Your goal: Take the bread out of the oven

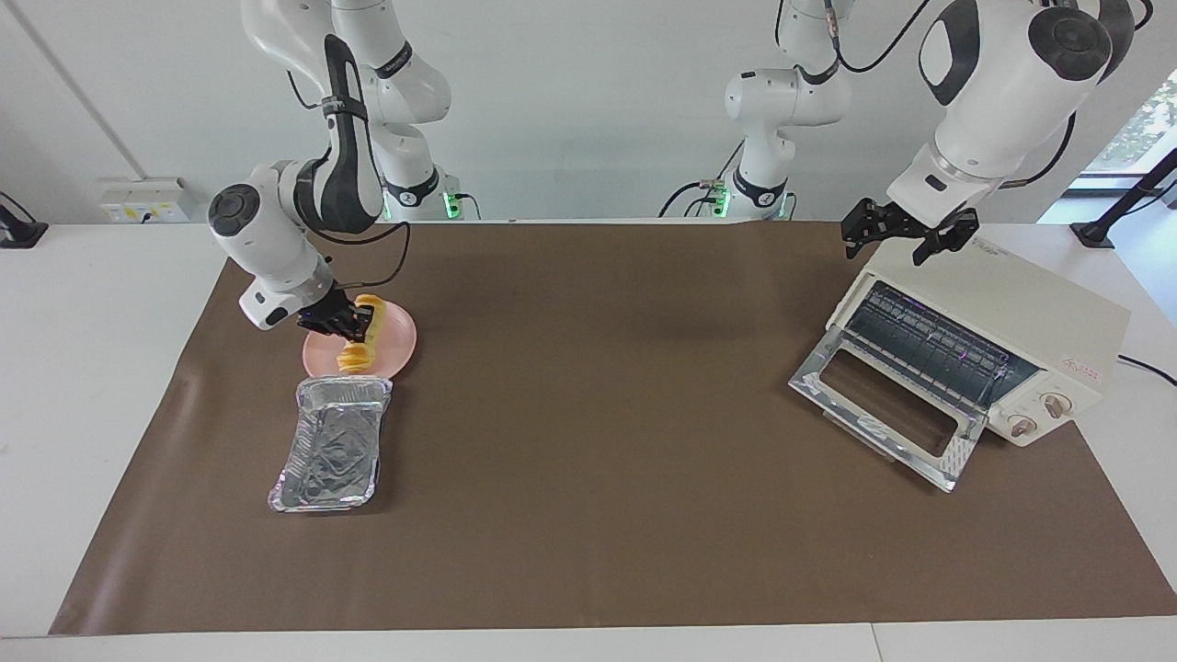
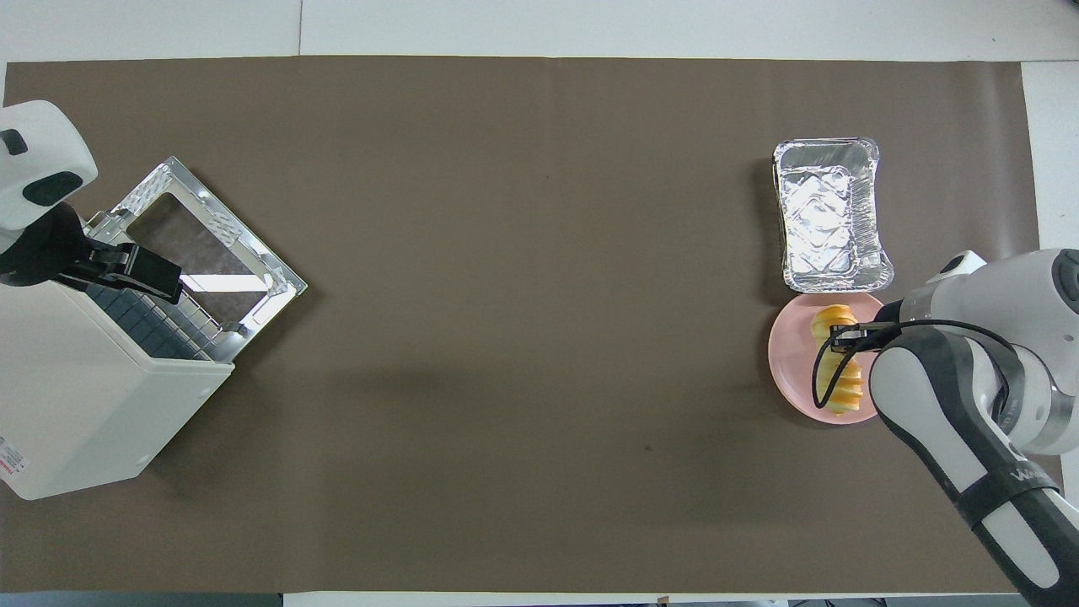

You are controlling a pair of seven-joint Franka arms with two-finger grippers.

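The bread (image 1: 354,354) lies on a pink plate (image 1: 402,345) toward the right arm's end of the table. My right gripper (image 1: 357,322) is low over the plate, its fingers closed around the middle of the loaf; in the overhead view the bread (image 2: 843,389) shows under the right gripper (image 2: 843,335). The oven (image 1: 1011,303) stands at the left arm's end, its silver door (image 1: 883,405) folded down open and the wire rack bare. My left gripper (image 1: 892,241) hangs open and empty just above the oven's top edge, and shows in the overhead view (image 2: 139,271) too.
A crinkled silver foil tray (image 1: 336,446) lies empty right beside the plate, farther from the robots. A brown mat (image 1: 598,414) covers the table between the plate and the oven (image 2: 76,388).
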